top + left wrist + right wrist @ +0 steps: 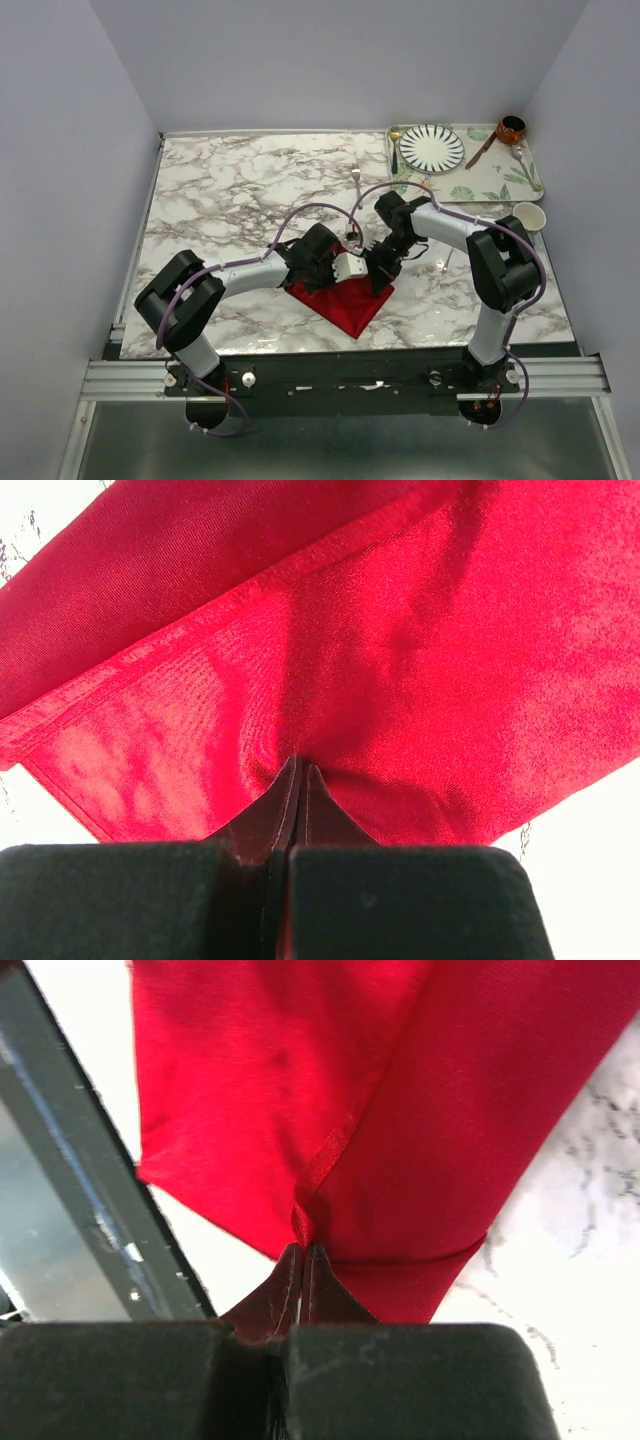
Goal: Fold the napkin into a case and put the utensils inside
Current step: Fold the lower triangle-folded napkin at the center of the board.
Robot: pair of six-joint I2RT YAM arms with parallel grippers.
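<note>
We've got left gripper point(290, 780) and right gripper point(303, 1256) both pinching the napkin point(346, 308), lower centre of frame, so we move them evenly for a flat crease

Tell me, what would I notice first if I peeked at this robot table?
The bright red napkin jumps out, near the front edge of the marble table between the two arms. The left fingers and the right fingers are each shut tight on a pinch of it. Far off in the back right corner sits a leafy tray with a striped plate on it.
</note>
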